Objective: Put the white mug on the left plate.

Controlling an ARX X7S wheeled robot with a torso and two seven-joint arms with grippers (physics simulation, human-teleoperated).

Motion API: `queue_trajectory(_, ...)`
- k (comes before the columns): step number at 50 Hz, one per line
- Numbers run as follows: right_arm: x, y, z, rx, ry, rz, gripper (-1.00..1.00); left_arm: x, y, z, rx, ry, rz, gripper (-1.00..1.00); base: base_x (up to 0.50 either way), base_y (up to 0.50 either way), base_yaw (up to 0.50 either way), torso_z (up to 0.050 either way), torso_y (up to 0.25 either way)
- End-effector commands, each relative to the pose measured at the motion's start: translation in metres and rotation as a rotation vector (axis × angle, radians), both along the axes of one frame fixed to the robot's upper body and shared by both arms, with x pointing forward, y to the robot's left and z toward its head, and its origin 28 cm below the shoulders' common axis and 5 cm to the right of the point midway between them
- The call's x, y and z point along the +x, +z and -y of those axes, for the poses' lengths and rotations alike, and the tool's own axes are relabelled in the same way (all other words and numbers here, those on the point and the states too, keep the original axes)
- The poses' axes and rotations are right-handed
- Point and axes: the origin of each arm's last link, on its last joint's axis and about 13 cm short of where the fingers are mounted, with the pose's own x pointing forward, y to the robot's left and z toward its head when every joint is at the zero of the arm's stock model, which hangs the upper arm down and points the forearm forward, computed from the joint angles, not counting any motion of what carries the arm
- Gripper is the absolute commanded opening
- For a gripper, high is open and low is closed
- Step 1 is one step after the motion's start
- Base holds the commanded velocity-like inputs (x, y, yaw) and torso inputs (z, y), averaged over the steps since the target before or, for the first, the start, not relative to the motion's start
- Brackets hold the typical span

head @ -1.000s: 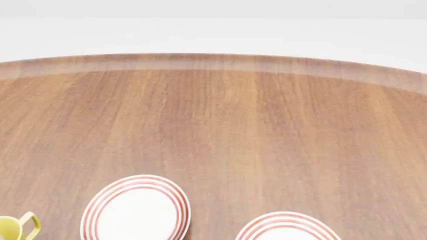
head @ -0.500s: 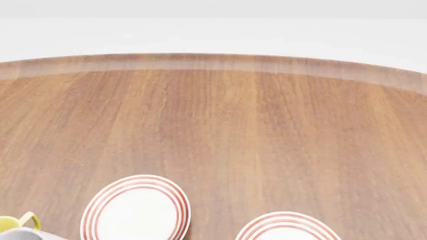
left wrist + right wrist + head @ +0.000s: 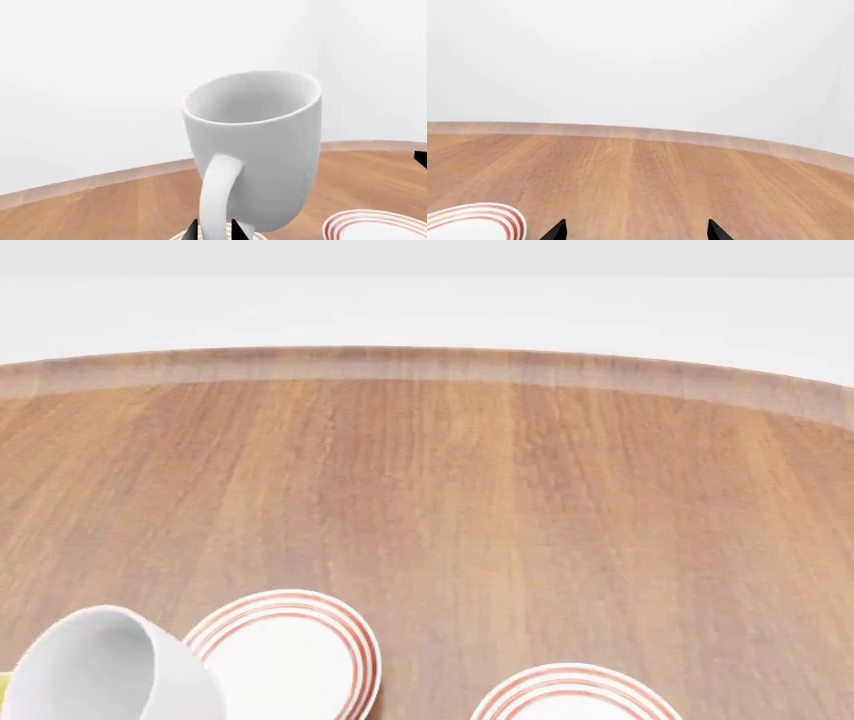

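Note:
The white mug (image 3: 107,665) hangs tilted at the head view's lower left, just left of the left plate (image 3: 280,655). In the left wrist view my left gripper (image 3: 217,232) is shut on the loop handle of the white mug (image 3: 260,145), one dark fingertip on each side of it. Red rings of a plate (image 3: 175,236) show just beneath the handle. My right gripper (image 3: 636,232) is open over bare wood, with nothing between its fingertips. Neither gripper shows in the head view.
The right plate (image 3: 574,695) lies at the head view's bottom edge; a ringed plate (image 3: 373,225) also lies past the mug in the left wrist view. Another plate rim (image 3: 474,220) shows by my right gripper. The round wooden table (image 3: 441,490) stretches far ahead.
The white mug has risen into the head view at the lower left and now covers the yellow mug that showed there before. The plates have not moved.

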Motion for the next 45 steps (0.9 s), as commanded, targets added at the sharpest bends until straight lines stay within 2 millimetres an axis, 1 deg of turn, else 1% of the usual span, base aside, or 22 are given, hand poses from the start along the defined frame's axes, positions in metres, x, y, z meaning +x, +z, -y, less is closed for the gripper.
queue_trajectory(1, 0.000, 0.000, 0.000, -0.001, 0.000, 0.000, 1.00, 0.029, 0.005, -0.003, 0.013, 0.015, -0.005, -1.00, 0.00, 0.00, 0.00, 0.000, 0.000)
queue_trajectory(4, 0.000, 0.000, 0.000, 0.000, 0.000, 0.001, 1.00, 0.031, 0.005, -0.003, 0.018, 0.017, -0.003, -1.00, 0.00, 0.00, 0.00, 0.000, 0.000)
queue_trajectory(10, 0.000, 0.000, -0.001, -0.002, 0.002, -0.002, 1.00, 0.046, 0.010, -0.006, 0.018, 0.041, -0.006, -1.00, 0.00, 0.00, 0.00, 0.000, 0.000)
queue_trajectory(15, 0.002, -0.002, -0.001, -0.005, 0.002, -0.004, 1.00, 0.059, 0.003, -0.007, 0.007, 0.065, -0.021, -1.00, 0.00, 0.00, 0.00, 0.000, 0.000)
queue_trajectory(19, 0.002, -0.001, -0.001, -0.004, 0.002, -0.005, 1.00, 0.067, 0.002, -0.006, -0.011, 0.077, -0.026, -1.00, 0.00, 0.00, 0.00, 0.000, 0.000)
queue_trajectory(20, 0.002, -0.001, -0.001, -0.005, 0.002, -0.005, 1.00, 0.069, 0.016, -0.006, -0.012, 0.077, -0.026, -1.00, 0.00, 0.00, 0.00, 0.000, 0.000)
queue_trajectory(21, 0.002, -0.001, -0.001, -0.004, 0.001, -0.005, 1.00, 0.071, 0.019, -0.005, -0.008, 0.081, -0.025, -1.00, 0.00, 0.00, 0.00, 0.000, 0.000)
queue_trajectory(23, 0.002, -0.001, 0.000, -0.003, 0.001, -0.003, 1.00, 0.074, 0.020, -0.004, -0.015, 0.080, -0.030, -1.00, 0.00, 0.00, 0.00, 0.000, 0.005)
queue_trajectory(33, 0.001, -0.001, 0.000, -0.002, -0.003, -0.002, 1.00, 0.097, 0.010, 0.001, 0.029, 0.069, -0.071, -1.00, 0.00, 0.00, 0.00, 0.000, 0.000)
queue_trajectory(45, 0.001, -0.001, 0.001, -0.002, -0.004, -0.002, 1.00, 0.110, 0.003, 0.009, 0.038, 0.048, -0.109, -1.00, 0.00, 0.00, 0.00, 0.000, 0.000)
